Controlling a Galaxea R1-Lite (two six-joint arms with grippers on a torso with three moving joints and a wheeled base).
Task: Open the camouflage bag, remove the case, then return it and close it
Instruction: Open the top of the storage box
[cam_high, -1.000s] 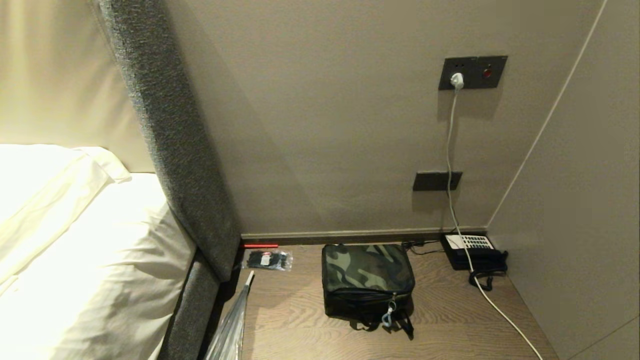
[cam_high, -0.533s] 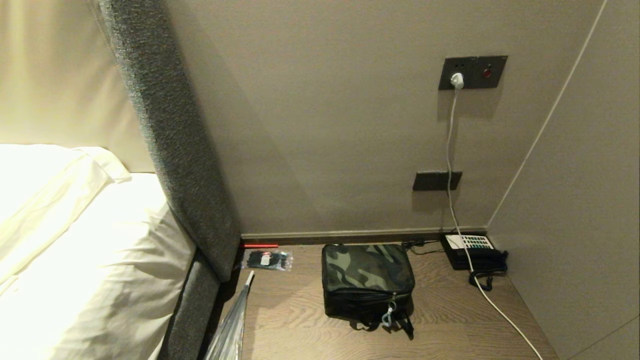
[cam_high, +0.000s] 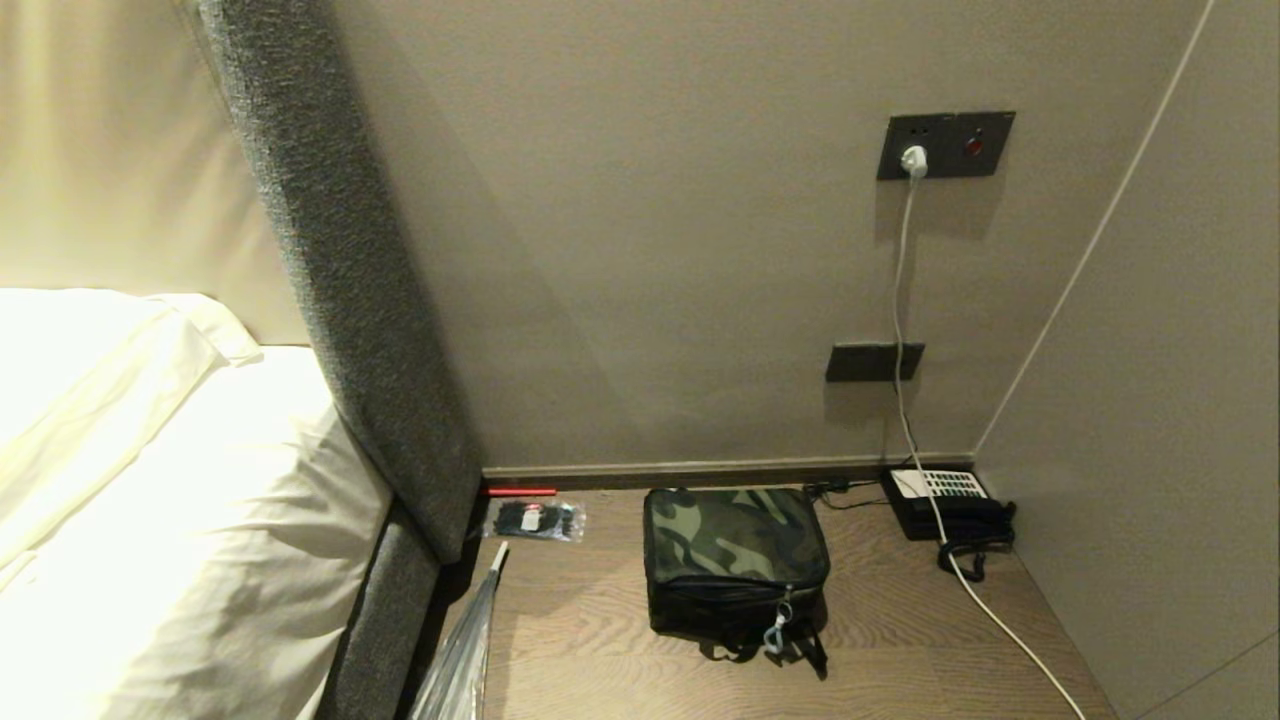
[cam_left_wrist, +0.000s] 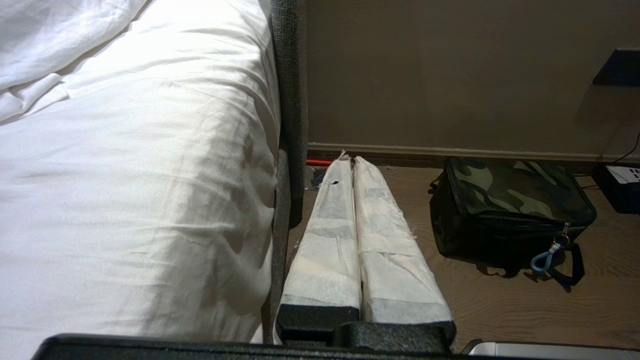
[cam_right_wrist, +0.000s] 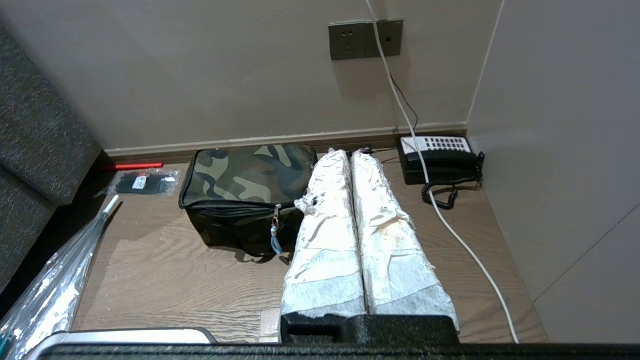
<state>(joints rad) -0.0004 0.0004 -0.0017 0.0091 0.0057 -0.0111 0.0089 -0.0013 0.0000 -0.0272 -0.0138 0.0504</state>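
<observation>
Both pressed together, empty: left gripper (cam_left_wrist: 351, 161) and right gripper (cam_right_wrist: 348, 154) short of zipped camouflage bag (cam_high: 735, 558).

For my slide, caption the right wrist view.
Shut right pincer hangs beside the zipped camouflage bag on the wooden surface.

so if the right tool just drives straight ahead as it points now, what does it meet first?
Likely the right rear corner of the camouflage bag: the shut right tool points past that corner toward the wall. It may slip between the bag and the telephone; depth is unclear.
</observation>
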